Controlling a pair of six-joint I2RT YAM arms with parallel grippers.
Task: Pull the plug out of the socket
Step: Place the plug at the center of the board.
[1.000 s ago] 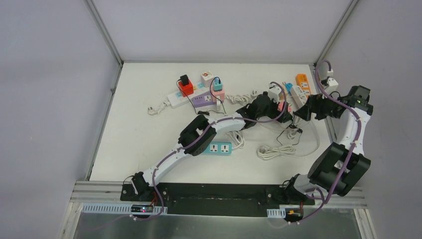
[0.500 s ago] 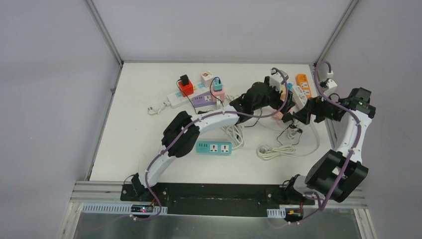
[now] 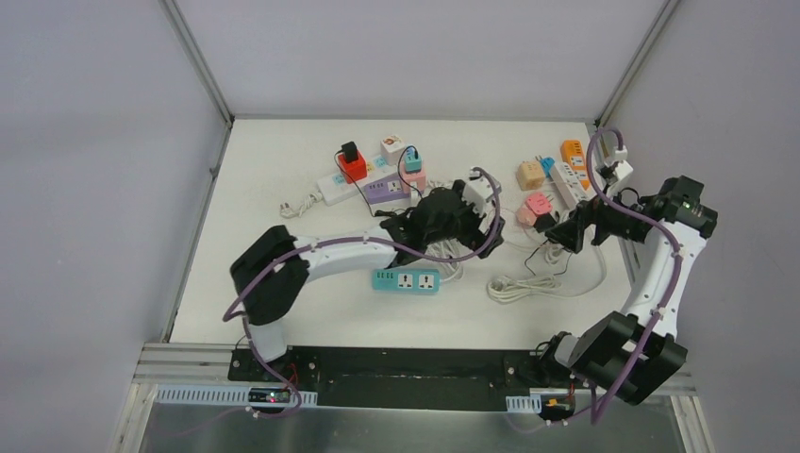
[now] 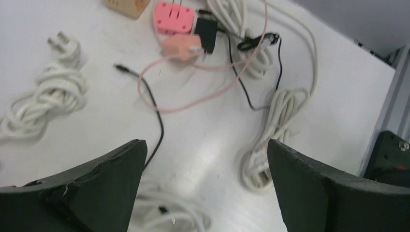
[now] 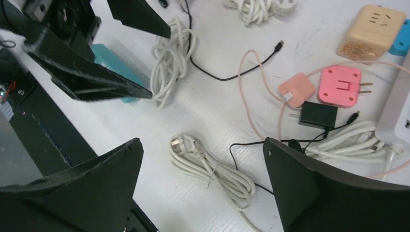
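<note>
One pink plug point(image 5: 340, 86) lies flat on the table point(image 3: 283, 255), right of centre. Both its pins are bare and point toward the white power strip point(image 5: 399, 116), and it's seated in no socket. It sits between the tan cube socket point(image 5: 370, 31) and the black charger point(image 5: 316, 115), with the small pink charger point(image 5: 296, 90) just beside it and its pink cable point(image 5: 246, 92) looping off toward the middle of the table. Versus a second ago: the left gripper point(image 4: 205, 145) was stretched out over that plug next to the strip. It has now pulled back toward table centre, above the white cord coil point(image 3: 451, 260) by the teal strip point(image 3: 406, 280). The plug itself is in about the same spot, only no longer covered. The right gripper point(image 5: 202, 142) has eased back a little toward its own side and is near the plug cluster, not touching it. Left gripper: jaws spread wide, nothing between them, only bare table, a black cable point(image 4: 153, 108) and loose white cords beneath (no contact with anything I can see). Right gripper: also fully released, fingers far apart, empty. Below the gap are a white cord bundle point(image 5: 210, 166) and bare table.
</note>
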